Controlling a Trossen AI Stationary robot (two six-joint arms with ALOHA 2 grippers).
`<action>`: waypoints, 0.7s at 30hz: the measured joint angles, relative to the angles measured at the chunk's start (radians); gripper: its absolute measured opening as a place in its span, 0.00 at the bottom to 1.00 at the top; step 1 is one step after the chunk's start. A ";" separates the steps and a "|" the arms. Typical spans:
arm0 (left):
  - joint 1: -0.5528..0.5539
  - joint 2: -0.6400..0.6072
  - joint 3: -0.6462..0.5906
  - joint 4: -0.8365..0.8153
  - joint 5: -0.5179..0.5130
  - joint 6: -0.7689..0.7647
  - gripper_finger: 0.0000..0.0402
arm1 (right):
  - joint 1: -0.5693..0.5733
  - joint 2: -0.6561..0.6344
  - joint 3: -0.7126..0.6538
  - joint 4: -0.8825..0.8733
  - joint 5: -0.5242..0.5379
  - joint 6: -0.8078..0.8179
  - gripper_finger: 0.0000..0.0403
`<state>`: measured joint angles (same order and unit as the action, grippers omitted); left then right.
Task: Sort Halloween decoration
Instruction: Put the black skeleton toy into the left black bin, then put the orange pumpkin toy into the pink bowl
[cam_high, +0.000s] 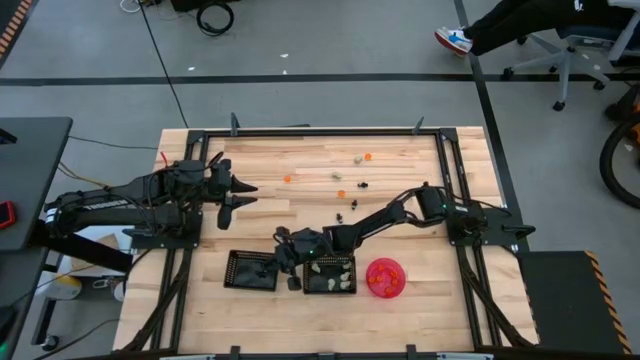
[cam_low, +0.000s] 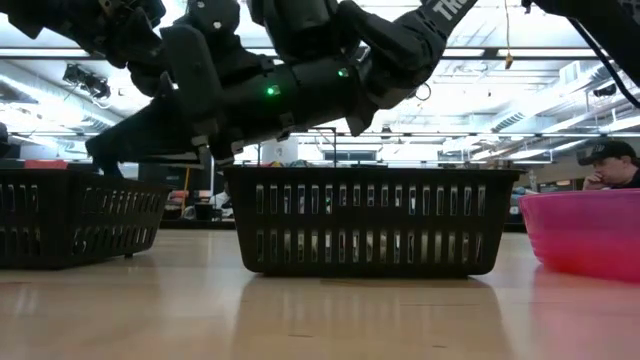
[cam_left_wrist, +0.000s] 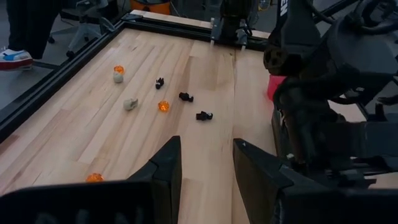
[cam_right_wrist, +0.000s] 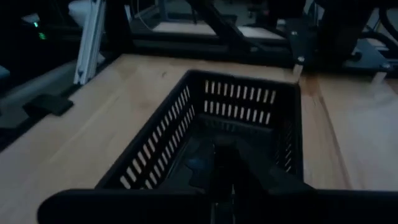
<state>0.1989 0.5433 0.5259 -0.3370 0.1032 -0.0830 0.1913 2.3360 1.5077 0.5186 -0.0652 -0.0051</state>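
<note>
Trinkets, seen from above: the loose Halloween decoration (cam_high: 341, 194) lies scattered on the tabletop (cam_high: 400, 230), well beyond the pale-filled tray (cam_high: 331, 292) toward the far edge. There are orange, black and pale bits among it. More orange pieces sit in the pink bowl (cam_high: 385, 277), just beside that tray. My right gripper (cam_high: 290, 252) hangs just off that tray's other side, with its fingers over the second black tray (cam_high: 235, 270). My left gripper (cam_high: 240, 197) waits farther off with its jaws parted, and it is the nearer one to the lone orange piece (cam_high: 287, 179).

From tabletop height, my right arm's dark bulk hangs above the pale-filled tray (cam_low: 370, 220) and the neighbouring one (cam_low: 70, 225). No trinket shows here.

Past my left jaws, which stand released, an orange piece (cam_left_wrist: 163, 106) and a black one (cam_left_wrist: 204, 116) lie ahead on bare wood.

Past my right jaws, drawn nearly together, I look along a black tray (cam_right_wrist: 249, 99), which I judge is the second one. It lies straight ahead and below. Whether a trinket is pinched I cannot tell. Any drop turns on being over that mesh, not the gap.
</note>
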 joint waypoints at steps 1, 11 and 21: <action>0.000 0.000 0.000 0.000 0.000 0.000 0.29 | 0.001 0.000 0.000 -0.006 0.006 -0.003 0.12; 0.000 0.000 0.000 -0.001 0.000 0.000 0.29 | -0.009 -0.002 0.001 -0.049 0.012 0.005 0.21; 0.000 0.000 0.000 -0.005 0.000 0.000 0.29 | -0.024 -0.111 0.002 -0.174 0.045 -0.006 0.34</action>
<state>0.1989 0.5430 0.5259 -0.3416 0.1036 -0.0830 0.1672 2.2251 1.5094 0.3444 -0.0200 -0.0114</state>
